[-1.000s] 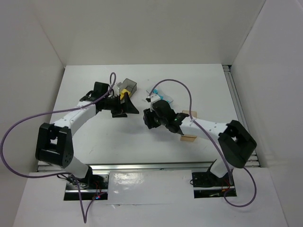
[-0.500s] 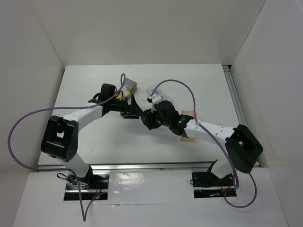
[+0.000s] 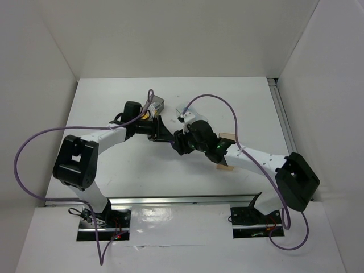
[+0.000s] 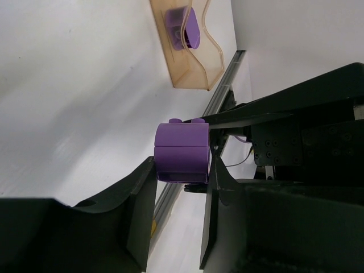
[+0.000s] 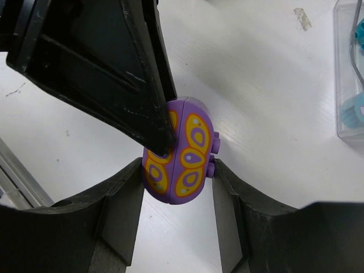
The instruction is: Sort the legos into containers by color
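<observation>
Pincer meets pincer over the middle of the white counter [image 3: 114, 102]. The right pincer [image 5: 177, 170] is clenched on a purple oval lego [image 5: 187, 153] printed with yellow petals. The left pincer [image 4: 182, 170] has both its jaws pressed against the same piece, one black finger lying across the printed face.

The tan-orange bin [image 4: 196, 74], the likely destination, sits further along the counter with another purple brick [image 4: 185, 28] already inside. The clear bin [image 5: 348, 74], holding cyan pieces, stands off to one side.

The danger lies in the double grip. If either arm pulls away while both are clamped, the small piece could twist, pop free and skitter across the counter. The lego's rounded, glossy shell offers little purchase, so a release by the right pincer before the left is squarely seated could let it slip and drop. The fingers are also crowded together, and a careless retreat could knock one pincer against the other and jolt the piece loose.
</observation>
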Motion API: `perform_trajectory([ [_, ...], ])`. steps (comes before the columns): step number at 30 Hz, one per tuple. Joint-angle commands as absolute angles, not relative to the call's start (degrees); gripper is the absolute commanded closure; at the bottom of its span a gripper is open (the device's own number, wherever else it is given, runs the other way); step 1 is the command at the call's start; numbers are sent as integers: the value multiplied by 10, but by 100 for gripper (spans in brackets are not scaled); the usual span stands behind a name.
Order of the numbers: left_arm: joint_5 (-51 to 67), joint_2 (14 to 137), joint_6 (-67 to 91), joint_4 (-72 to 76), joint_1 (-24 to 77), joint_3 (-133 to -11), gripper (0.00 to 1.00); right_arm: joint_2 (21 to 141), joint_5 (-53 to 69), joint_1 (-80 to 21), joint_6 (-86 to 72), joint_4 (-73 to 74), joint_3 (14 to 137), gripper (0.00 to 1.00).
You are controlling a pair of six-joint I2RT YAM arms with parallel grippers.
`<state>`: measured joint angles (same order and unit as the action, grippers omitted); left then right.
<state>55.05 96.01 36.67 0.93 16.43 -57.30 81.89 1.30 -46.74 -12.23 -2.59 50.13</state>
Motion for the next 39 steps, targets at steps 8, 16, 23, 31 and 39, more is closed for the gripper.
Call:
perform_trajectory([
  [8,575,979,360,12,164,-594,100,788,5,-471,-114,-17,514,22],
  [16,619,973,331,21,157,-595,100,707,218,-366,-177,-14,485,18],
  [23,701,967,330,90,181,-590,100,722,462,-258,-258,-114,447,20],
  [31,742,953,338,156,193,-601,100,758,543,-252,-311,-171,455,14],
  [39,752,937,316,145,199,-615,100,763,531,-247,-316,-169,444,22],
])
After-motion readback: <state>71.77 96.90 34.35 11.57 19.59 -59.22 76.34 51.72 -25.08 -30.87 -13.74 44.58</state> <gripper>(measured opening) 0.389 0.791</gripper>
